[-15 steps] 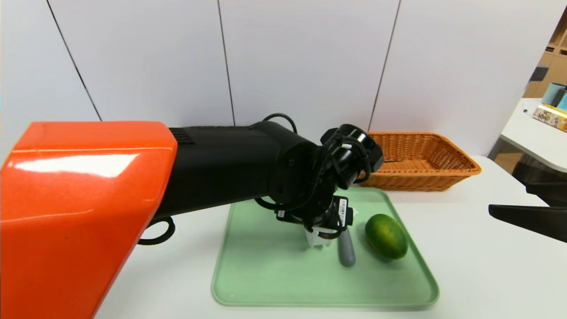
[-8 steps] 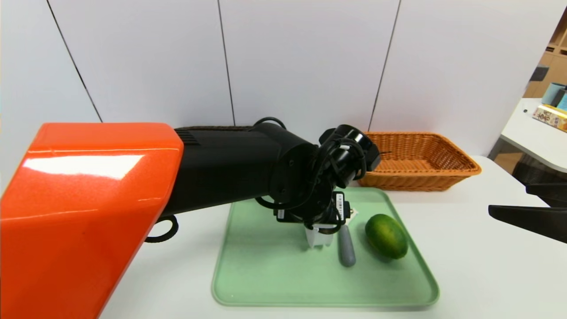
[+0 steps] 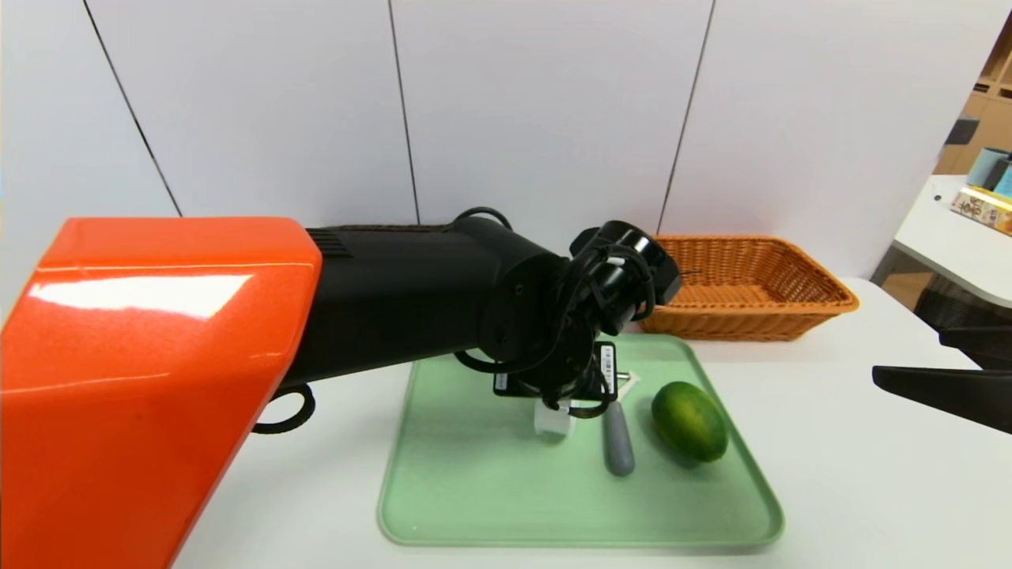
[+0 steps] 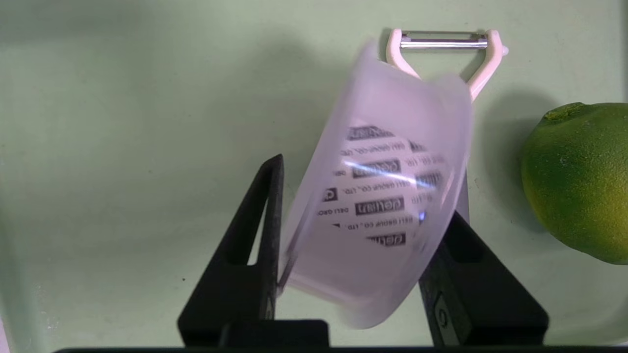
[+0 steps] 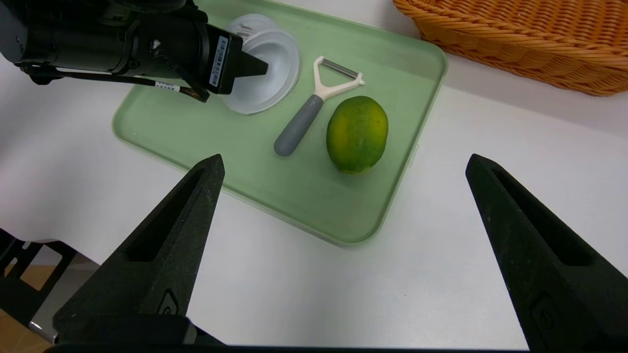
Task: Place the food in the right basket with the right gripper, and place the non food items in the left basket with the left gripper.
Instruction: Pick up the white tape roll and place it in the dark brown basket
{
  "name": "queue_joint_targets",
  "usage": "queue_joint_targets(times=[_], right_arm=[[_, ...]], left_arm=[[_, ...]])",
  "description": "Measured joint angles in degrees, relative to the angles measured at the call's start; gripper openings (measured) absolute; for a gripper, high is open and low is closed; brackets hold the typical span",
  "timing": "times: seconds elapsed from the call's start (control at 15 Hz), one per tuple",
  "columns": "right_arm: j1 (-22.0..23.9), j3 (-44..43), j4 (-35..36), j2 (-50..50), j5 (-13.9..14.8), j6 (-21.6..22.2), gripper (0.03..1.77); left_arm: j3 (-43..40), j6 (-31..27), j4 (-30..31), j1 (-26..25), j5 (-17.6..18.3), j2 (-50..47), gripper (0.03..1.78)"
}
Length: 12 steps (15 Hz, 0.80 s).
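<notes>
Peeler point(image 5: 300, 122) btwn tape roll point(image 5: 265, 73) & fruit point(image 5: 357, 135)

Wide bare strip of table point(image 5: 314, 284) between right gripper point(image 5: 346, 164) and tray point(image 5: 351, 240); nothing standing on it. Near stretch of tray floor likewise bare. Left arm point(image 3: 411, 292) spans the tray's far left part, blocking passage there. Its gripper point(image 4: 358, 245) is over the tray, tape roll point(image 4: 378, 196) between its fingers. Peeler point(image 5: 301, 120) and green fruit point(image 5: 357, 135) stand close together, narrow gap between. Basket point(image 3: 751, 288) open above on its right side.
</notes>
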<state>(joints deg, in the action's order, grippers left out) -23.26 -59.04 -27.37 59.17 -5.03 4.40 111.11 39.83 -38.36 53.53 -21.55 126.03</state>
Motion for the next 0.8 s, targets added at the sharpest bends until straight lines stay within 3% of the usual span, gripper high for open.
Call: queue_joint_targets(times=[0.07,0.8], right_arm=[[0.00,0.00,0.02,-0.02,-0.02,0.00,1.70],[0.00,0.06,0.24,-0.05,-0.09,0.09,1.70]], left_arm=[[-0.02,-0.04,-0.17,-0.01,0.00,-0.17,0.56],[-0.06,-3.45,-2.54,-0.01,-1.71,-8.36,0.56]])
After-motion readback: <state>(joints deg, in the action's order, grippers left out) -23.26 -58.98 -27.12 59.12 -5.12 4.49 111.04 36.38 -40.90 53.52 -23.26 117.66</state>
